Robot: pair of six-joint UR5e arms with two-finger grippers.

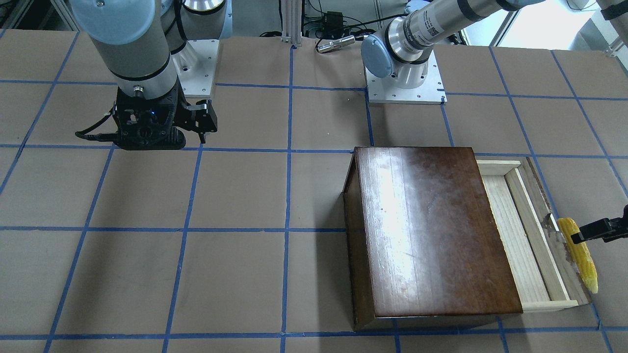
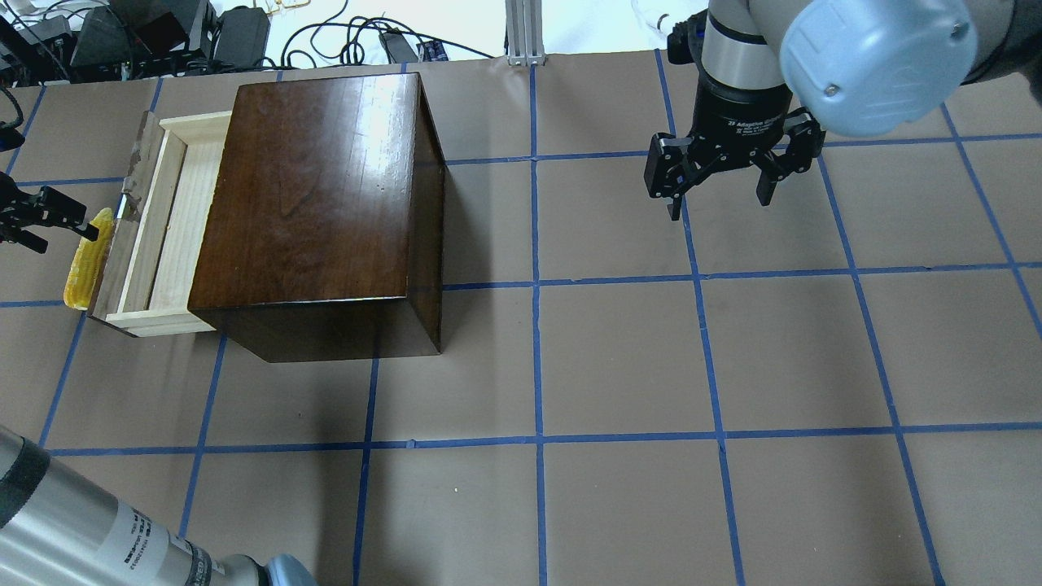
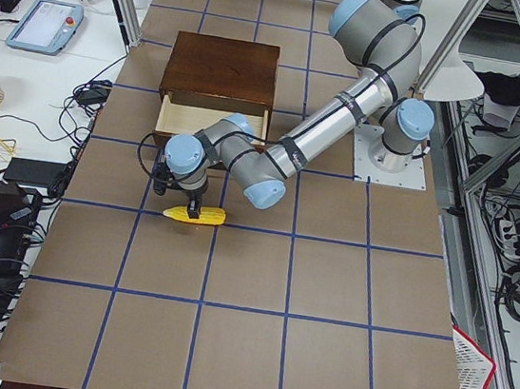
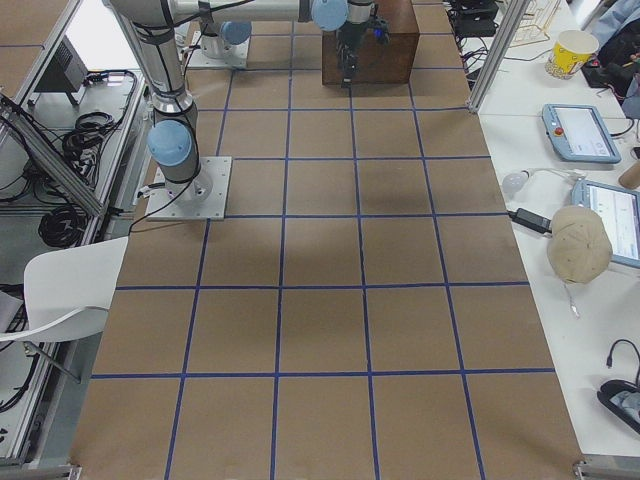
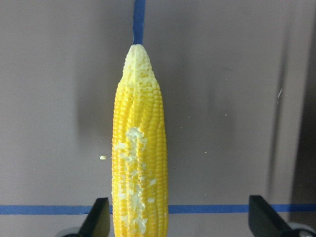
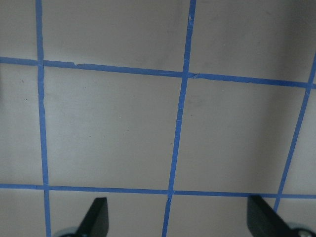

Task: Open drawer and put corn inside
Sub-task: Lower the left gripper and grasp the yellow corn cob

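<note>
The drawer [image 1: 510, 230] is pulled out of the dark wooden box [image 1: 431, 230] and its pale tray [image 2: 183, 220] holds nothing. The yellow corn [image 1: 581, 255] lies on the table just outside the drawer's dark front panel, also seen from overhead [image 2: 85, 264] and from the side [image 3: 195, 214]. My left gripper [image 5: 180, 222] is open and hangs low over the corn [image 5: 140, 163]. The cob lies between the fingers, close to one finger [image 5: 101, 219]. My right gripper [image 2: 720, 195] is open and empty, far from the box.
The box [image 2: 317, 187] stands at the table's left end, with the drawer opening toward that end. Brown paper with blue tape lines covers the table [image 2: 619, 366]. Cables and gear lie beyond the far edge [image 2: 244, 32].
</note>
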